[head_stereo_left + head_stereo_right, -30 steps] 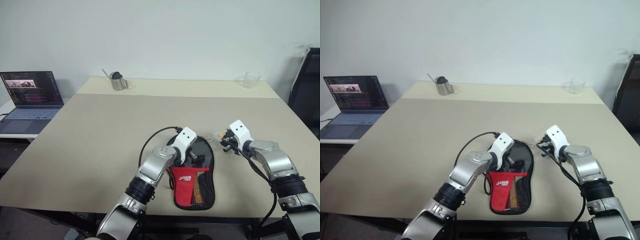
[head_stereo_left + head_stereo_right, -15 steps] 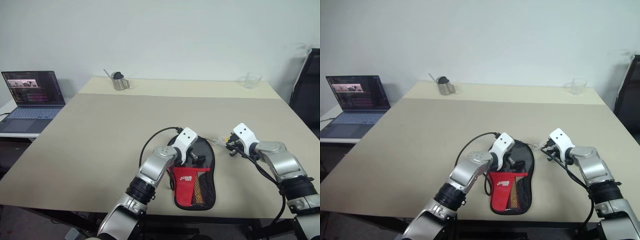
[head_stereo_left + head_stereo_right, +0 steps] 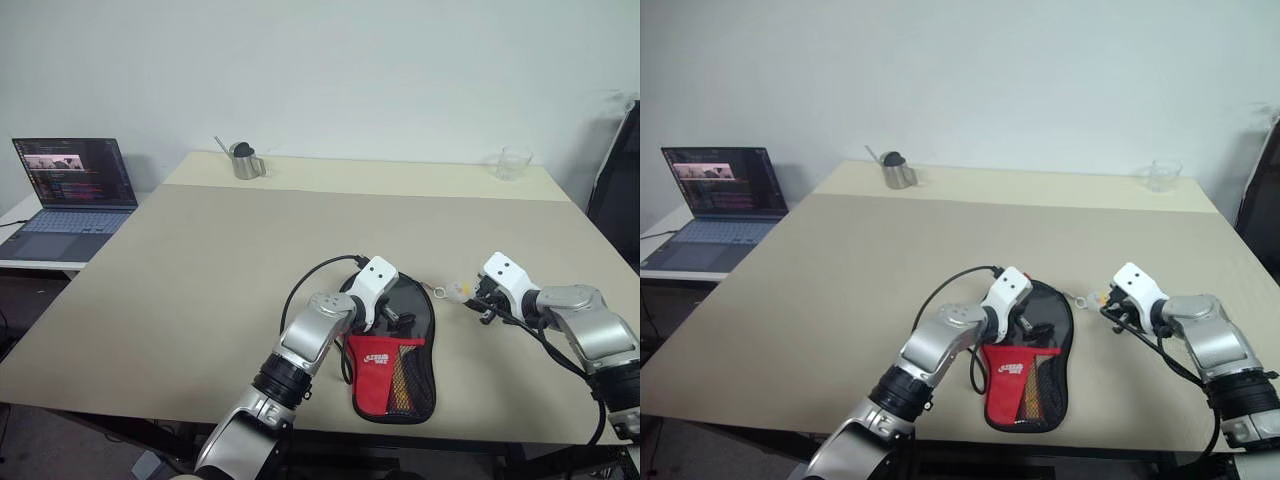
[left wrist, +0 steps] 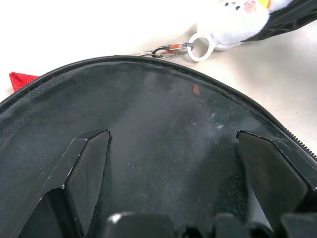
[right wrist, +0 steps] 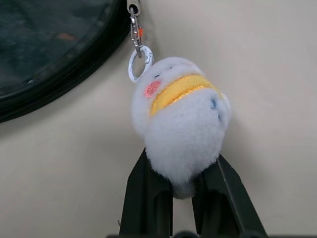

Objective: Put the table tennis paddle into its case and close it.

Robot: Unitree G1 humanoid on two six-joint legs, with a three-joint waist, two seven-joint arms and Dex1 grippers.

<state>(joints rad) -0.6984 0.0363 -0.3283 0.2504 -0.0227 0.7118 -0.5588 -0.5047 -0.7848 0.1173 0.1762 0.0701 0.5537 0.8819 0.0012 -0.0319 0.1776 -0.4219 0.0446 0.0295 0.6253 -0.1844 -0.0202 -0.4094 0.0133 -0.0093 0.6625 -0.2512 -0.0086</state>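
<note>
- The case (image 3: 393, 345) lies flat near the front edge of the beige table (image 3: 200, 260), its round black end towards the far side and its red part with the mesh pocket towards the robot.
- A white logo sits on the red fabric, with letters too small to read.
- The paddle can't be made out; whether it is inside the case, I cannot tell.
- The left gripper (image 4: 173, 163) rests on the black round part, fingers spread wide on either side, holding nothing.
- The right gripper (image 5: 183, 183) is off to the right of the case, fingers pinched on a small white plush charm (image 5: 181, 129) with a yellow band and a pink spot.
- A white ring (image 5: 139, 63) and a metal clip link the charm to the case's edge.
- At the far side stand a small metal jug (image 3: 242, 161) on the left and a clear glass (image 3: 512, 163) on the right.
- An open laptop (image 3: 65, 190) sits on a side table to the left, its screen text illegible.
</note>
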